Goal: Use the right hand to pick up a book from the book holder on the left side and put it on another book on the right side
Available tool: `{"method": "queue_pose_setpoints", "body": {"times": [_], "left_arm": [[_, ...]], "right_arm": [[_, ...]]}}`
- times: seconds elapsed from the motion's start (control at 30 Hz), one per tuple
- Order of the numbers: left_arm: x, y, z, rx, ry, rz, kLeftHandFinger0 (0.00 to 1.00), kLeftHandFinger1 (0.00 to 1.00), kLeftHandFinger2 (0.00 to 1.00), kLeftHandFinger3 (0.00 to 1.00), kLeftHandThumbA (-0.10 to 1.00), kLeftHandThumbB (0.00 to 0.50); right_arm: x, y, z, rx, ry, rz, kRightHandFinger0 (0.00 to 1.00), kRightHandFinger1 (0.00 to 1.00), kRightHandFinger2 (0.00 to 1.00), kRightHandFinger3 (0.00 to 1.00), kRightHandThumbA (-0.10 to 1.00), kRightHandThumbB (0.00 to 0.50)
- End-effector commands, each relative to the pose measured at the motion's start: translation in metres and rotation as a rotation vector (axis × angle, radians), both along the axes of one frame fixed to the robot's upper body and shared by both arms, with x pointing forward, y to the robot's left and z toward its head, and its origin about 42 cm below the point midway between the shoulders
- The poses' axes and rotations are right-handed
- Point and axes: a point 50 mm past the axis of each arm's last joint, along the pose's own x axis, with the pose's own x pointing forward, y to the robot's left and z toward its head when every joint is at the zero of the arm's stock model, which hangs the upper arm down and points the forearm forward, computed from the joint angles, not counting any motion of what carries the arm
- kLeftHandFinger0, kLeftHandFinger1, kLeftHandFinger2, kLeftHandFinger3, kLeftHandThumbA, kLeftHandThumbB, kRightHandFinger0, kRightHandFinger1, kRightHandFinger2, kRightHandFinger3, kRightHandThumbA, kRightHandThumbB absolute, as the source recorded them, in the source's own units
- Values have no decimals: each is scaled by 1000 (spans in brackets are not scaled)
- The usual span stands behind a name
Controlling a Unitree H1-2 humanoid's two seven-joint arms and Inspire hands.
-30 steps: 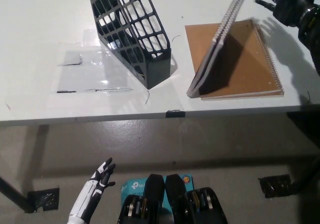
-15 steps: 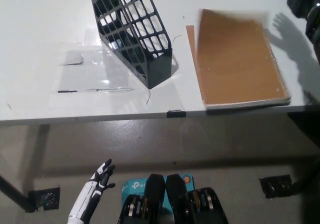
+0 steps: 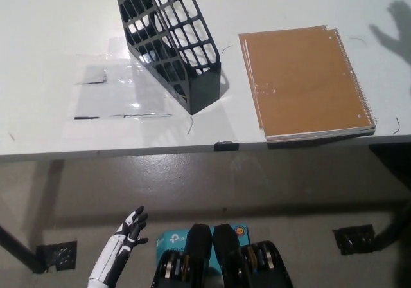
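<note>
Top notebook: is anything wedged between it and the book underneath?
Nothing visible. The top notebook lies flat on the lower book, slightly offset. The right hand is out of view; the left hand hangs below the table.

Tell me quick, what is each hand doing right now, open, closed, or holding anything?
Left hand: open, fingers spread, holding nothing, low below the table edge.
Right hand: not in view; only its shadow shows.

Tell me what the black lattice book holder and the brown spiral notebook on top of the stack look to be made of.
The black lattice book holder looks like moulded plastic: semi-gloss, with a uniform grid of cut-outs. The brown spiral notebook seems to have a matte kraft cardboard cover, with what looks like a wire coil along its right edge.
</note>
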Motion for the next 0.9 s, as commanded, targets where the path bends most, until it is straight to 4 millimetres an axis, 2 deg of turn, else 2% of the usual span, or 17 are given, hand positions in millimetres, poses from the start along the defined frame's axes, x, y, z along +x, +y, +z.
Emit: {"method": "queue_pose_setpoints", "body": {"times": [0.0, 0.07, 0.1, 0.13, 0.2, 0.23, 0.3, 0.37, 0.5, 0.53, 0.73, 0.83, 0.87], "left_arm": [[16, 4, 18, 21, -82, 3, 831, 953, 1000, 1000, 1000, 175], [27, 4, 25, 26, -100, -2, 833, 954, 1000, 1000, 1000, 173], [31, 4, 28, 25, -108, -5, 835, 954, 1000, 1000, 1000, 173], [36, 4, 32, 19, -108, -6, 841, 958, 1000, 1000, 1000, 185], [48, 2, 42, 15, -133, -14, 844, 960, 1000, 1000, 1000, 183], [53, 1, 45, 12, -148, -16, 845, 961, 1000, 1000, 1000, 178], [64, 1, 53, 10, -177, -24, 857, 982, 1000, 1000, 1000, 174], [77, 0, 64, 24, -208, -36, 874, 1000, 1000, 1000, 1000, 181], [92, -3, 77, 30, -243, -56, 910, 1000, 1000, 1000, 1000, 190], [98, -4, 81, 27, -254, -60, 918, 1000, 1000, 1000, 1000, 187], [124, -6, 103, 41, -300, -79, 945, 1000, 1000, 1000, 1000, 184], [131, -8, 110, 42, -315, -82, 949, 1000, 1000, 1000, 1000, 180], [133, -9, 113, 44, -323, -85, 949, 1000, 1000, 1000, 1000, 170]], "right_arm": [[-83, 35, 68, -153, -366, 93, 1000, 1000, 1000, 1000, 815, 278], [-125, 51, 56, -205, -463, 142, 1000, 1000, 1000, 1000, 810, 322], [-140, 55, 51, -222, -496, 154, 1000, 1000, 1000, 1000, 813, 303], [-165, 62, 40, -259, -548, 169, 1000, 1000, 1000, 1000, 825, 287], [-192, 67, 27, -294, -616, 199, 1000, 1000, 1000, 1000, 838, 285], [-209, 72, 15, -324, -646, 220, 1000, 1000, 1000, 1000, 822, 274], [-231, 74, -6, -457, -682, 187, 1000, 1000, 1000, 1000, 933, 288], [-243, 75, -25, -502, -682, 197, 1000, 1000, 1000, 1000, 894, 269], [-252, 70, -40, -539, -670, 218, 1000, 1000, 1000, 1000, 878, 221], [-255, 67, -48, -541, -637, 234, 1000, 1000, 1000, 1000, 884, 192], [-260, 52, -41, -578, -649, 205, 1000, 1000, 1000, 1000, 937, 195], [-265, 49, -38, -559, -667, 204, 1000, 1000, 1000, 1000, 949, 200], [-270, 52, -41, -529, -683, 213, 1000, 1000, 1000, 1000, 921, 173]]}}
